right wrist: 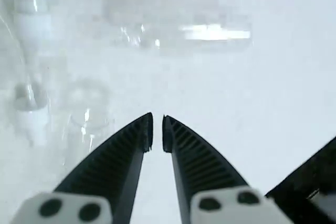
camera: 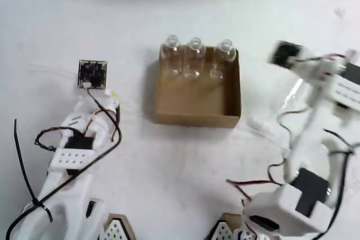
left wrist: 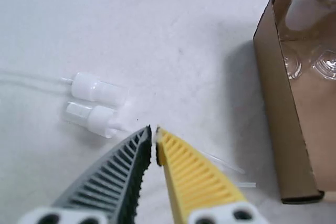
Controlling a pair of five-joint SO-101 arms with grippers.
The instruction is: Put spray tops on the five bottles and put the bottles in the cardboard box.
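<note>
We count three bottles (camera: 194, 54) in the cardboard box (camera: 197, 117), two spray tops (left wrist: 97, 90) beside it; left tool (left wrist: 154, 132), right tool (right wrist: 156, 121) closed, empty

We find the cardboard box (left wrist: 270, 103) cut off by the picture's edge, the nearest bottle (left wrist: 310, 3) in it cropped and blurred, and a lying bottle (right wrist: 178, 31) too hazy to tell whether capped.

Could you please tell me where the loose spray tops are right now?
In the left wrist view, the two spray tops lie side by side on the table, just beyond the left pincer and apart from the cardboard box.
</note>
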